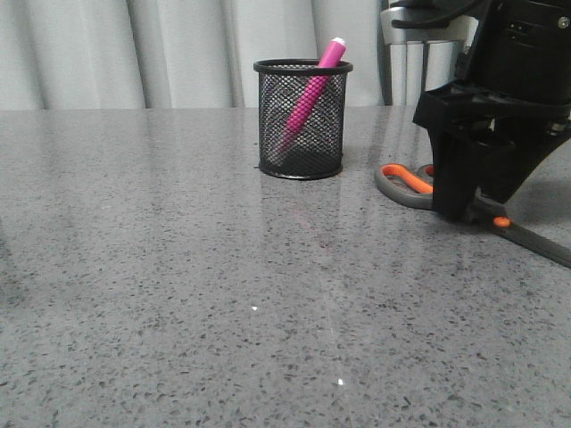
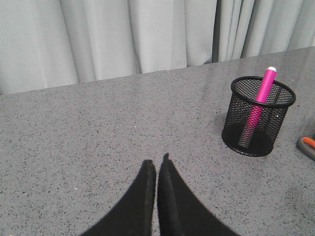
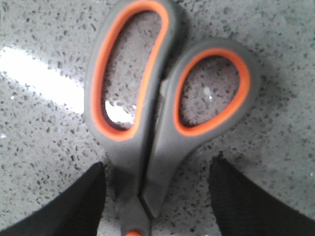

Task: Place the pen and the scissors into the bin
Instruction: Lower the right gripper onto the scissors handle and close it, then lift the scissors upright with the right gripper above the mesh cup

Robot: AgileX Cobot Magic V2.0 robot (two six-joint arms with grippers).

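Note:
The black mesh bin (image 1: pixel 302 119) stands on the table, with the magenta pen (image 1: pixel 308 96) leaning inside it, its top above the rim. Both show in the left wrist view, the bin (image 2: pixel 258 120) and the pen (image 2: pixel 261 96). The scissors (image 1: pixel 410 187) lie flat on the table to the right of the bin, blades pointing right. My right gripper (image 1: pixel 464 209) is low over them, open, its fingers on either side of the scissors' neck (image 3: pixel 147 182) just by the pivot; contact cannot be told. My left gripper (image 2: pixel 156 164) is shut and empty, above bare table.
Grey speckled tabletop (image 1: pixel 178 267) spreads to the left and front. A pale curtain (image 1: pixel 134 45) hangs behind the table's far edge. The right arm's black body (image 1: pixel 517 80) fills the upper right of the front view.

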